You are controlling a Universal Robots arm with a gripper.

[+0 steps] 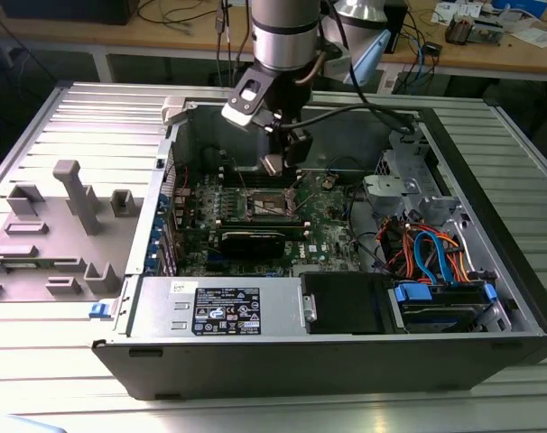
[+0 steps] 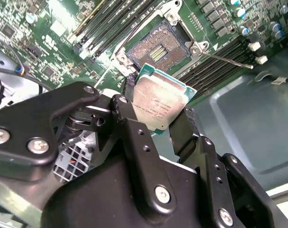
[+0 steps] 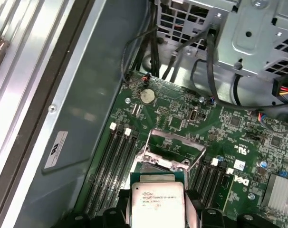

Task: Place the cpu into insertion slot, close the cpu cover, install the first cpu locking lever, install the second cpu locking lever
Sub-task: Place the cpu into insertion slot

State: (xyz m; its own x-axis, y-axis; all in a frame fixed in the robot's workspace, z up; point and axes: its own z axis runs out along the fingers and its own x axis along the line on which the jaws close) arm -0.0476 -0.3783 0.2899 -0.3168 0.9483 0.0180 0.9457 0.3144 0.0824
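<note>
On the exterior view's left a grey fixture block (image 1: 70,194) with upright pegs and pockets sits on the ribbed metal table (image 1: 66,352), clear of the work, presumably a stand that keeps loose parts at a known spot. Beside it lies the open computer case (image 1: 255,361) on its side, so the green motherboard (image 1: 332,239) faces up and the arm can come straight down on it. Over the middle of the board hangs the pincer (image 1: 275,161), clamped on two opposite edges of the cpu (image 2: 159,100), which leaves the chip's silvery top and its underside free of the fingers. The chip is in the air, tilted a little, just above and slightly to one side of the insertion slot (image 2: 158,47), not touching it. The slot shows its bare dark centre, and a silvery frame that I take for the cpu cover (image 3: 177,139) stands tipped back at the slot's far edge, out of the way so the chip can drop in. On the exterior view's right the drive cage (image 1: 409,194) and the orange and blue cables (image 1: 436,257) lie well apart from the pincer
</note>
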